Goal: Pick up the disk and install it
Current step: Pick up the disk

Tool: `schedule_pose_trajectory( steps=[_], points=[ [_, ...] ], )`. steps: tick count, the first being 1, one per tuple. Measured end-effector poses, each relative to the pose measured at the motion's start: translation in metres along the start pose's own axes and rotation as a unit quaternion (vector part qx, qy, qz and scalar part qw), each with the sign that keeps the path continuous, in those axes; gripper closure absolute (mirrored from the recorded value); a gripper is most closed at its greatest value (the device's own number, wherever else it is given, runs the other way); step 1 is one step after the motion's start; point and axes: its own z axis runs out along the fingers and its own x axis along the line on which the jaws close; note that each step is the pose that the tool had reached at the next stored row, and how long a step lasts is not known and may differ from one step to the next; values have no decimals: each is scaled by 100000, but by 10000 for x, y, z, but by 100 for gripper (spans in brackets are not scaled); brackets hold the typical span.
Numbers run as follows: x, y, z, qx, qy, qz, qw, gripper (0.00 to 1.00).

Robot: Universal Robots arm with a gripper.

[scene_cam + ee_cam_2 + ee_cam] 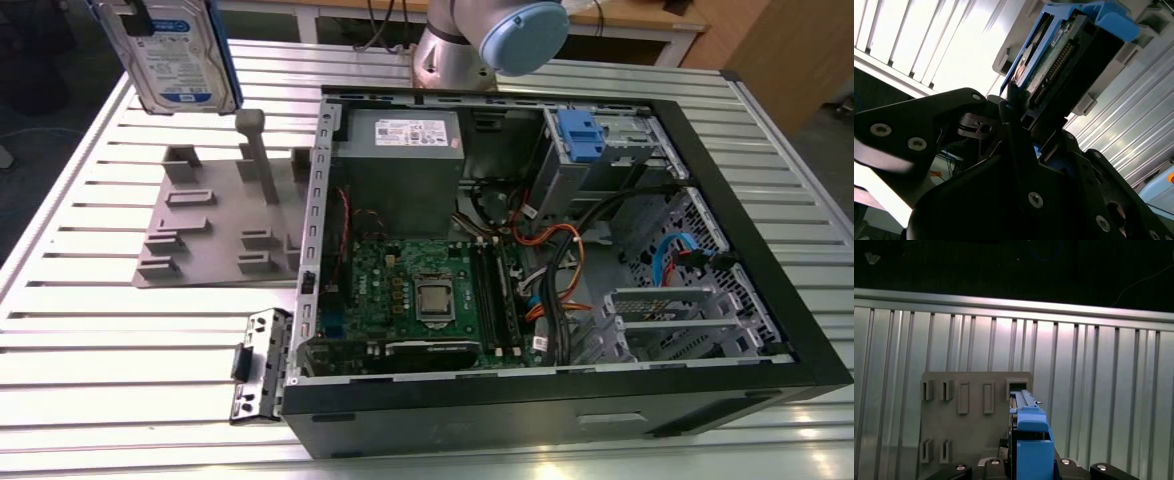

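Gripping disk [168, 52] outside open computer case [534, 425]

A table [107, 340] of pale, ribbed metal slats carried everything. A flat grey holder plate [220, 225] with raised slots and one upright post lay directly on it, toward the exterior view's left. Just beside the plate, on the exterior view's right, an open black computer case [561, 415] lay on its side and took up most of the surface. A small dark metal bracket [260, 365] sat at the case's near left corner.
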Motion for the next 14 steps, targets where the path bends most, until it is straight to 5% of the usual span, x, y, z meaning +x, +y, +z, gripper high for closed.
schedule_pose_trajectory(
  steps=[14],
  points=[
    [-1,1,-101,1,-2,1,100000,64]
  ],
)
